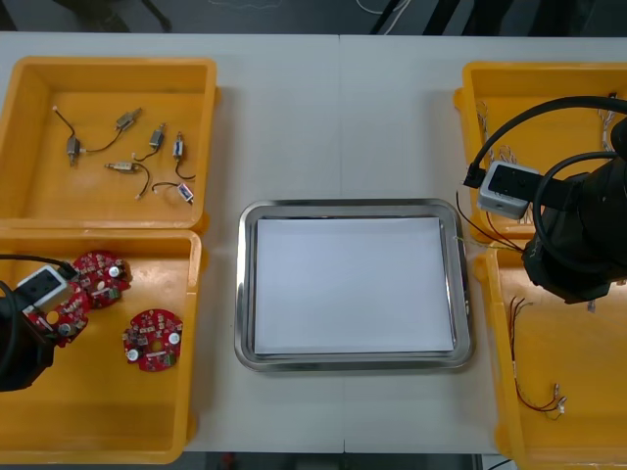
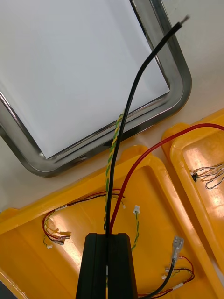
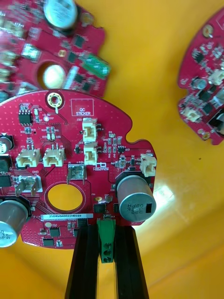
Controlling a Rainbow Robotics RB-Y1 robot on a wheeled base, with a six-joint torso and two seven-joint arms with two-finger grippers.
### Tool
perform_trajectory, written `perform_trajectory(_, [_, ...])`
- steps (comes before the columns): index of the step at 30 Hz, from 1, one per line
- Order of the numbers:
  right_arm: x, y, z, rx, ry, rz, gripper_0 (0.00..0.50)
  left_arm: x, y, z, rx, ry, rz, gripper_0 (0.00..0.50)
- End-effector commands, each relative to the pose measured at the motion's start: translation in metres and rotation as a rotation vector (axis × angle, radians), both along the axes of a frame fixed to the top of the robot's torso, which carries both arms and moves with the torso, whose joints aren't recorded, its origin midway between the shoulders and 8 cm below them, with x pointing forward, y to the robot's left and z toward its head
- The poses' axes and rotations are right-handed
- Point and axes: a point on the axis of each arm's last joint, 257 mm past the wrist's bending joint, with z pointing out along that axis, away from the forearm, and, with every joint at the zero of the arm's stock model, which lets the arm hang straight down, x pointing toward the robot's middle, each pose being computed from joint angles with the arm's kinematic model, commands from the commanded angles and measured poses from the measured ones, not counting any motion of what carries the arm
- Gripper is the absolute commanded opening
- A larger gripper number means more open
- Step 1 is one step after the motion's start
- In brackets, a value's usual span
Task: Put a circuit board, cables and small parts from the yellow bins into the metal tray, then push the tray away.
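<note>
My left gripper [image 3: 107,261] is shut on the edge of a round red circuit board [image 3: 70,159], its fingers pinching a green connector [image 3: 106,240]. That board [image 1: 65,311] is in the near left yellow bin [image 1: 98,411], beside two other boards [image 1: 103,277] [image 1: 152,340]. My right gripper [image 2: 107,266] is shut on a bundle of cables: a black one [image 2: 128,107], a red one [image 2: 154,149] and a twisted yellow-green one [image 2: 112,149]. It hangs over the right bins [image 2: 154,187], and the black cable reaches across the corner of the metal tray [image 2: 179,88]. The white-lined tray [image 1: 348,208] sits mid-table.
The far left bin [image 1: 29,88] holds several small metal parts [image 1: 127,147] with short leads. More cables lie in the near right bin [image 1: 534,392] and the far right bin [image 1: 490,137]. The right arm [image 1: 578,245] overhangs both right bins.
</note>
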Motion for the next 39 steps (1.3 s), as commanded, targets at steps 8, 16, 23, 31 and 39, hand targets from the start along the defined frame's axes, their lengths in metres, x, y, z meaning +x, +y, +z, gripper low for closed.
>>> perform_trajectory(8, [0.002, -0.002, 0.007, -0.011, -0.013, -0.011, 0.0, -0.004, -0.023, 0.042, -0.018, -0.001, 0.09, 0.0])
perform_trajectory(16, [0.001, -0.002, 0.007, -0.011, -0.012, -0.009, 0.0, 0.0, -0.061, 0.066, -0.056, 0.0, 0.157, 0.0])
perform_trajectory(23, [0.0, -0.001, 0.006, -0.011, -0.007, -0.009, 0.0, 0.009, -0.102, 0.08, -0.088, -0.019, 0.198, 0.0])
perform_trajectory(31, [0.0, -0.002, 0.006, -0.012, -0.008, -0.01, 0.0, 0.017, -0.148, 0.083, -0.137, -0.041, 0.245, 0.0])
perform_trajectory(39, [-0.001, -0.002, 0.006, -0.013, -0.006, -0.009, 0.0, 0.023, -0.198, 0.08, -0.202, -0.067, 0.276, 0.0])
